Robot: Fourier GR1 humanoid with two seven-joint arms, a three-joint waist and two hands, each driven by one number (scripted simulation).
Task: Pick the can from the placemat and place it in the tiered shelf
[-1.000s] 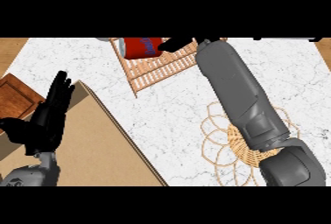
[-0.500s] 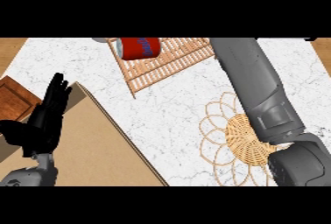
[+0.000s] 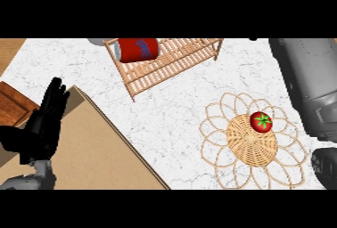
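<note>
White marble bench (image 3: pixel 178 102) carries a tan board (image 3: pixel 99 151) at its near left corner. Right forearm (image 3: pixel 309 80) runs along the right edge; its hand is out of view, so I cannot tell its state. Shelf (image 3: pixel 171 62) stands at the far edge, placemat (image 3: pixel 250 142) near the right. Left hand (image 3: pixel 43 129) rests released, fingers straight, at the left edge. Can (image 3: pixel 138 49) lies on its side in the shelf; a tomato (image 3: pixel 260 121) sits on the placemat.
</note>
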